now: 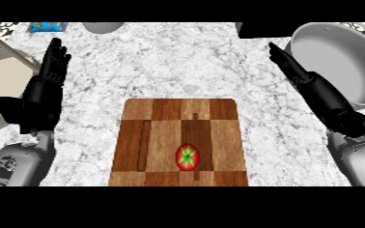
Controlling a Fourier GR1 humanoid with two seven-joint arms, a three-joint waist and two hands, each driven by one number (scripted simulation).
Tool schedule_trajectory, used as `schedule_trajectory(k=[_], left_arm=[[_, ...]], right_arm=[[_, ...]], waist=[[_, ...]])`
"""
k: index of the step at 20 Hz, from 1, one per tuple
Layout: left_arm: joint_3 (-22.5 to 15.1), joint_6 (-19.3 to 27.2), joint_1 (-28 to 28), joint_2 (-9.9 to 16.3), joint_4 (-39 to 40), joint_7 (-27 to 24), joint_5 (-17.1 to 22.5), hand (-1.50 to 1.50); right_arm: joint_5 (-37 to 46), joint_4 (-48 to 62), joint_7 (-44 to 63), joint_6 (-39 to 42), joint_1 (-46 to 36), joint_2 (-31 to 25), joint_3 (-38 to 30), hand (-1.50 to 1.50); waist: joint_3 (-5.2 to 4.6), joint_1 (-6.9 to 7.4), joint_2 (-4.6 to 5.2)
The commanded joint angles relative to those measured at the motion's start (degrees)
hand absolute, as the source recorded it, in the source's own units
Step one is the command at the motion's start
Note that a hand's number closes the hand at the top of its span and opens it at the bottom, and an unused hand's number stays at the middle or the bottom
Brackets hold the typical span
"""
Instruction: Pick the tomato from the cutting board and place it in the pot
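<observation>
the tomato (pixel 188 157) lies on the cutting board (pixel 153 125), near its front edge – untouched, so we judge the pick not yet begun. our right hand (pixel 314 89) is open, fingers straight, holding nothing, beside the pot (pixel 335 63) at the far right – handy for both reach and drop. our left hand (pixel 46 84) rests open at the left, also holding nothing.
</observation>
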Motion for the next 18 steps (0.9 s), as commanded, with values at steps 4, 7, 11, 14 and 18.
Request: schedule_trajectory(k=[4,7,11,14,18], left_arm=[[-0.29,-2.77,-3.88,-2.44,-1.36,-1.37,3.17,0.00],[-1.49,-3.43,-2.33,-4.26,-0.55,-0.26,4.81,0.00],[0.87,-6.29,-2.20,-4.45,1.62,-3.64,7.34,0.00],[0.92,-4.89,-3.04,-6.02,1.89,-2.90,7.31,0.00],[1.45,-4.85,-2.29,-6.03,1.69,-2.74,6.97,0.00]], right_arm=[[-14.10,4.15,-5.70,15.76,-9.57,6.46,3.34,1.50],[3.93,-1.98,-10.12,16.96,-18.31,-5.63,3.73,1.50],[3.64,17.94,-33.01,23.33,-13.88,-0.65,3.95,-1.50],[7.69,21.56,-45.41,25.16,-14.63,0.32,6.38,-1.50],[15.17,27.55,-54.63,23.37,-19.22,-1.39,8.27,-1.50]], waist=[[1.18,8.01,2.04],[0.44,7.84,0.04],[1.22,6.61,2.11],[1.24,6.25,1.76],[1.14,5.65,1.18]])
